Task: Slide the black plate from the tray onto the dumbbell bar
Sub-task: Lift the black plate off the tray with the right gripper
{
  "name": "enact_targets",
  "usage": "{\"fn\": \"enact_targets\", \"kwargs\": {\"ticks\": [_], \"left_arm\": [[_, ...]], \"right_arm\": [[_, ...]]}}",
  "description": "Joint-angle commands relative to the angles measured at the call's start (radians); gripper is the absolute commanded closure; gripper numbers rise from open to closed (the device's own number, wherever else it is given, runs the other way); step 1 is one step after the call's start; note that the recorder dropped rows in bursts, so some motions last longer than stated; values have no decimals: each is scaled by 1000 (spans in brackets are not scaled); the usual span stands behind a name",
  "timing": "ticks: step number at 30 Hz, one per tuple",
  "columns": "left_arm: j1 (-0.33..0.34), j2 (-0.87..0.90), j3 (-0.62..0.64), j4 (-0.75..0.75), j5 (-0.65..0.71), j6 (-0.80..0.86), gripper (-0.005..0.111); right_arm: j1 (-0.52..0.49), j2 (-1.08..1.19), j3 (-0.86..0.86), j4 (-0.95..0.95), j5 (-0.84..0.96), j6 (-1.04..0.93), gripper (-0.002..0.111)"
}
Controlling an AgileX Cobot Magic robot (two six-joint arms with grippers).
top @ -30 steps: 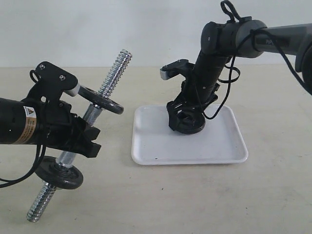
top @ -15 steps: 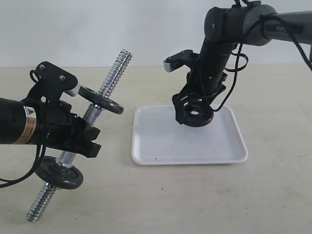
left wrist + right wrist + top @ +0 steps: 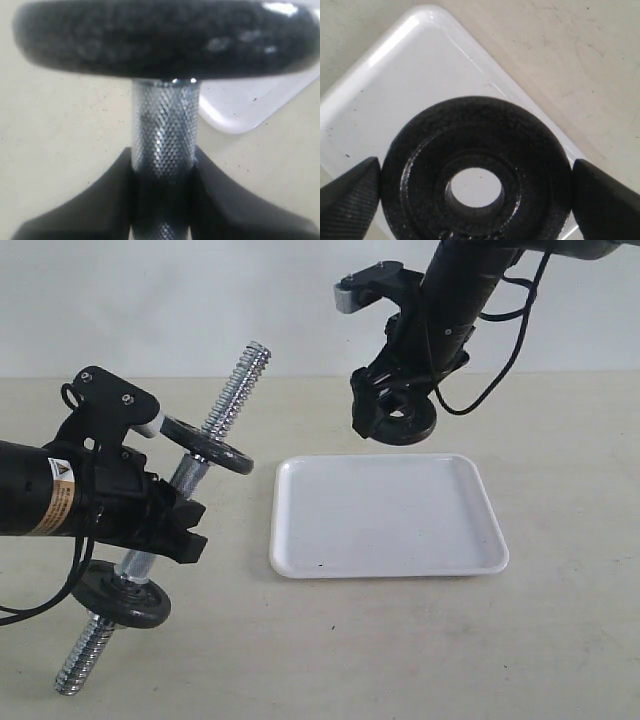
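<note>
Table (image 3: 560, 640): plain beige surface; both arms work above it.

Tray (image 3: 380, 525): white, lies flat at centre-right. We see nothing resting on it.

Dumbbell bar (image 3: 164, 130): held off the table on a steep slant, on the left side. The left gripper (image 3: 165, 530) is clenched on its knurled middle, jaws pressed to either side of the chrome. We judge that the mid-bar grip leaves both ends clear, and that the slant offers the upper threaded end (image 3: 243, 370) towards the other arm.

Two discs already sit on the bar. One (image 3: 205, 445) is just above the left claw, the other (image 3: 125, 595) below it, near the lower thread.

Black plate (image 3: 420, 150): off the tray, in the air above the tray's far edge, well apart from the bar. The right gripper (image 3: 392, 418) grasps it, jaws spread wide across its outer rim. One fingertip (image 3: 350, 195) bears on each side. We judge that the rim grip keeps the centre hole unobstructed; the white tray shows through it in the right wrist view.

Stage, as we judge it: pick-up done, threading not yet begun. Next, the hole has to be brought square to the upper threaded end. Risk: a tilted plate could catch on the coarse thread.
</note>
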Motion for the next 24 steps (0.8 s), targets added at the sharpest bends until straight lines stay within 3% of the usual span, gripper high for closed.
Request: {"fn": "enact_targets", "kwargs": {"ticks": [1, 18, 24], "left_arm": [[0, -58, -37, -14, 9, 1, 102], [0, -58, -37, -14, 7, 12, 102], [0, -58, -37, -14, -13, 23, 102]], "right_arm": [[-2, -40, -10, 55, 12, -36, 108], [-207, -42, -10, 598, 114, -294, 108], [-223, -42, -10, 633, 114, -309, 108]]}}
